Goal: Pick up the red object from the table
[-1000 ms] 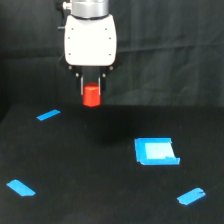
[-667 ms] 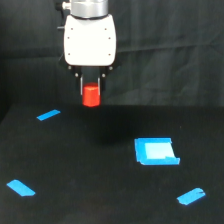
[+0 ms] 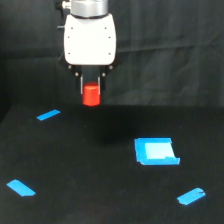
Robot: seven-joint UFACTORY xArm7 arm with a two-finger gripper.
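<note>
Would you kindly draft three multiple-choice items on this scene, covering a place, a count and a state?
1. Where is the red object?
A. flat on the table
B. between the end effector's fingers, above the table
C. inside the blue square piece

2. How many narrow blue tape strips lie on the table?
A. one
B. three
C. five

3. What is the end effector doing?
A. shut on the red object
B. open and empty
C. gripping the blue square piece

Answers: 1 B, since it hangs under the white end effector, off the surface. 2 B, two on the exterior view's left, one at lower right. 3 A, since fingers flank the red object on both sides.
</note>
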